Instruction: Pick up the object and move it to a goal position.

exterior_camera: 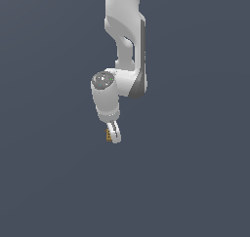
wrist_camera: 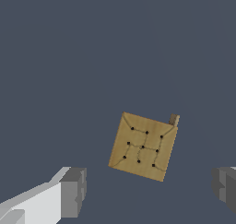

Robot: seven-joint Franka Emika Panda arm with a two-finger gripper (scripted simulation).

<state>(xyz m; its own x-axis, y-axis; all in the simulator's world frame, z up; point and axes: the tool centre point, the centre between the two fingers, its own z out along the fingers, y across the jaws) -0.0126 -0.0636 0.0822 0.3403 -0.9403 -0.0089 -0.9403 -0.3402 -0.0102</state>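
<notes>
We've got our white pincer spread apart, just short of the tiny tan-brown dotted cube at frame centre, not yet ready to clamp.

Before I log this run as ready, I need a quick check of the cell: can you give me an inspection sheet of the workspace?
Surface: plain dark blue-grey ground, no marks seen.
Job's things: tan-brown cube with small dark dots on the face toward the wrist camera; in the exterior view it sits at the fingertips.
Clutter: nothing seen.
Grippers: white gripper open, grey fingers spread wide, the cube in line with the gap and neither pad touching it.
Cables: nothing seen.
Surroundings: only the white arm; no goal marker seen.
</notes>
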